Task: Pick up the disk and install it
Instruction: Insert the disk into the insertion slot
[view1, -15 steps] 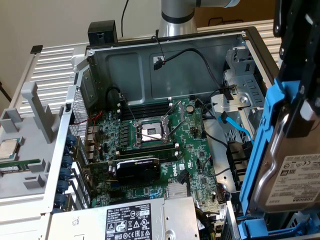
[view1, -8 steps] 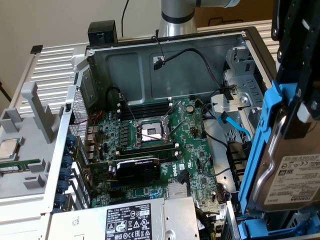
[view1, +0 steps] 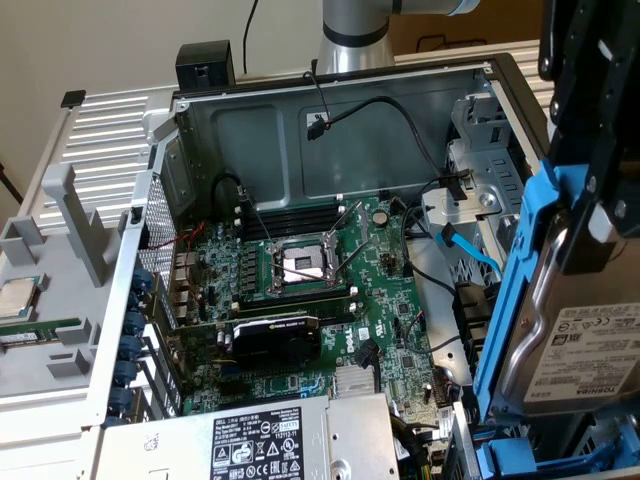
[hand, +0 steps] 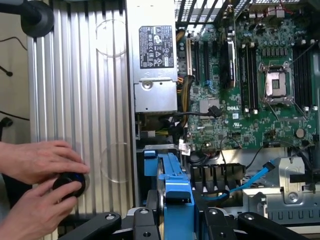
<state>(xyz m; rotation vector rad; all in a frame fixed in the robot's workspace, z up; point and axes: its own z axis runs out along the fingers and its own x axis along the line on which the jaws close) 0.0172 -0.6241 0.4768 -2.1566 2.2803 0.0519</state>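
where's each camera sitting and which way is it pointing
Exterior view: off the arm, raised, looking down into the open computer case at the motherboard; the arm stands beyond the far wall, and the gripper is shut on the disk at the exterior view's right.
Wrist view: on the wrist, looking past the gripper along the edge-on disk into the case; a person's hands hold a knob on the ribbed table.
Shared: disk, motherboard, power supply, blue cable.

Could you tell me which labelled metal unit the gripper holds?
The disk in the blue carrier, held on edge; the grey power supply lies in the case.
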